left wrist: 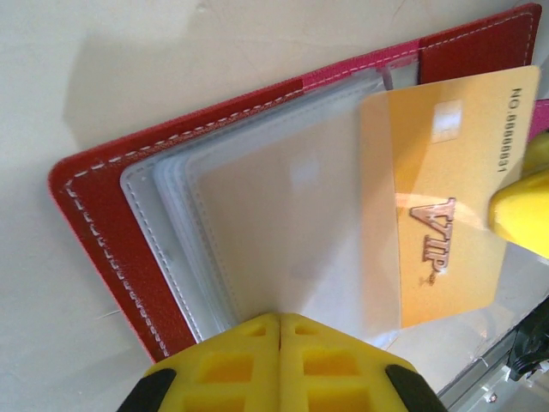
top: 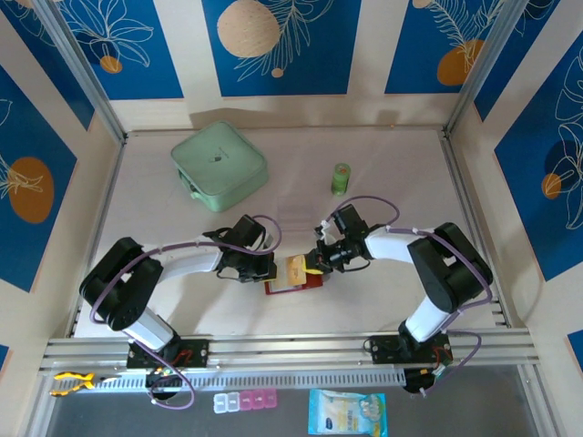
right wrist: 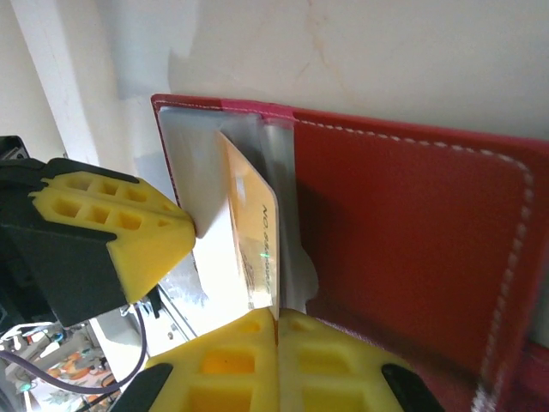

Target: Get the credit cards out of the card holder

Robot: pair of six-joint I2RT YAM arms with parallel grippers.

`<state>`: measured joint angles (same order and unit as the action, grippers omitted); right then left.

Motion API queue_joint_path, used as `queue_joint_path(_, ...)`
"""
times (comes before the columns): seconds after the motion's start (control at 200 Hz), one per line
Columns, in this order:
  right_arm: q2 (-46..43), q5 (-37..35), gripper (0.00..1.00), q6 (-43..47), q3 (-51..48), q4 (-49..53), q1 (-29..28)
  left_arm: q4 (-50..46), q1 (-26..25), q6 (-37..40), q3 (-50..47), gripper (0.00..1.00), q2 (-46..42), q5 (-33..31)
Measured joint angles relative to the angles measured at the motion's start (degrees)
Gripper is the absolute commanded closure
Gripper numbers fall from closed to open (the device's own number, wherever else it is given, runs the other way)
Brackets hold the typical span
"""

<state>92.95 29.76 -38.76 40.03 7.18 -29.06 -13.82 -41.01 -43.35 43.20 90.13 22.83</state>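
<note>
Card holder lying open on the table, with one credit card gripped.

The left gripper is seen with its fingers pressed together at the edge of the clear sleeves. A leaf is apparently pinched between them, though the contact itself is hidden. The yellow-orange credit card, marked VIP, is clamped by its edge in the closed right gripper, its other end partly covered by a sleeve.
</note>
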Motion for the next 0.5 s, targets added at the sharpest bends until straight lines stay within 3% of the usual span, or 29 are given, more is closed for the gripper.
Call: queue_joint_path(0.5,-2.73,-5.53,0.94,5.57,4.68,12.63,-0.48,-0.17,0.00,0.04,0.00,1.00,0.00,-0.02)
